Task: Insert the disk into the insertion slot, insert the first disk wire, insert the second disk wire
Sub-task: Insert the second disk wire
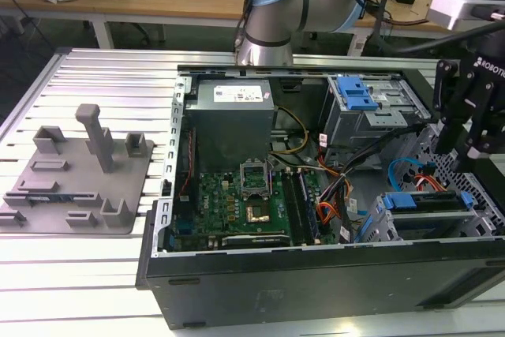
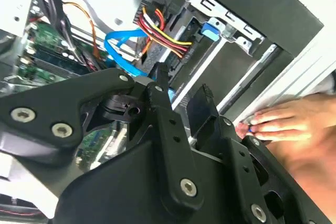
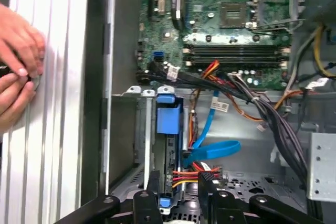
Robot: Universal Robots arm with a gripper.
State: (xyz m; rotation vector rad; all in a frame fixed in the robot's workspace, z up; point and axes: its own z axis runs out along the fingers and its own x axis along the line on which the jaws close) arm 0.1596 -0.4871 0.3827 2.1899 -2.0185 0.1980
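The disk (image 3: 167, 145) sits inside the slot (image 3: 134, 145), a bay of grey perforated sheet metal in the case's (image 1: 316, 282) corner nearest the exterior view's right. Its bright blue plastic carrier shows as a flat tab along the bay's edge; in the exterior view the same blue frame (image 1: 418, 199) lies across the cage top (image 1: 430, 222). At the disk's end a bundle of red, yellow and black wires (image 3: 189, 174) reaches a black plug (image 3: 210, 174), and a flat, glossy blue ribbon cable (image 3: 212, 148) loops just beside it.

The tool (image 3: 176, 187) hangs right over that end of the disk, its two black fingers (image 3: 153, 184) standing a little apart with nothing between them; in the second wrist view the tool (image 2: 181, 98) points at the same wires.

Around it: a green motherboard (image 1: 245, 203) with a square metal socket, a grey power supply box (image 1: 233, 116), a second grey bay with a blue latch (image 1: 355, 96), and thick black cable bundles (image 3: 273, 119) crossing between board and cage, close to the tool's side. A hand (image 3: 18, 61) rests on the ribbed aluminium table (image 1: 95, 274) just outside the case wall. A grey moulded fixture (image 1: 79, 175) with blocks and a post lies on the table toward the exterior view's left, well apart from the case.
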